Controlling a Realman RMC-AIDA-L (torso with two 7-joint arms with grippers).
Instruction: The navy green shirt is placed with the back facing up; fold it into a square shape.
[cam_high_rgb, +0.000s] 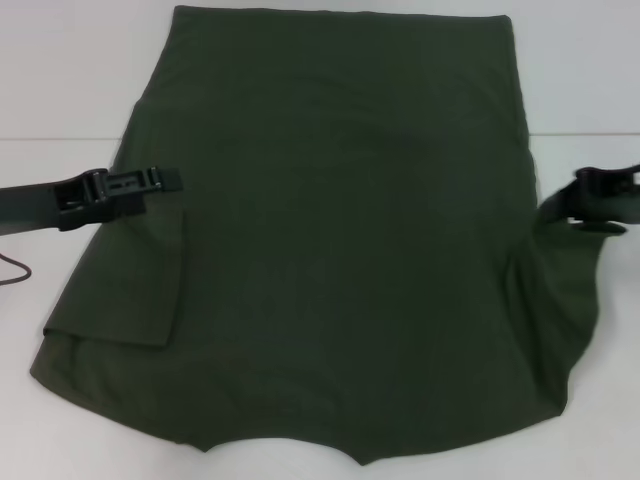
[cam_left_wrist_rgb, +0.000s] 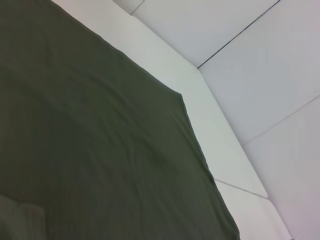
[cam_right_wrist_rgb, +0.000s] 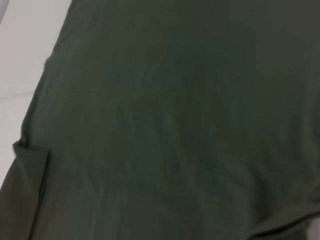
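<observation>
— Olive-green cloth covers most of the white tabletop (cam_high_rgb: 60, 90), doesn't it?

— Yes. That is the shirt (cam_high_rgb: 340, 260), spread flat with its plain side up. Its straight hem lies at the far edge and the neckline curve is nearest the robot. The left sleeve is folded in over the body, forming a flap by the near left corner.

— Where is the left end effector (cam_high_rgb: 165, 182)?

— Over the shirt's left edge, just above that folded sleeve, pointing inward. Its fingers are wide open, and no cloth is caught between them.

— And the right end effector (cam_high_rgb: 590, 185)?

— At the shirt's right edge, where the cloth rises in a ridge toward it. It pinches the cloth.

— The wrist views?

— Only green cloth with soft wrinkles and some bare white surface.
</observation>
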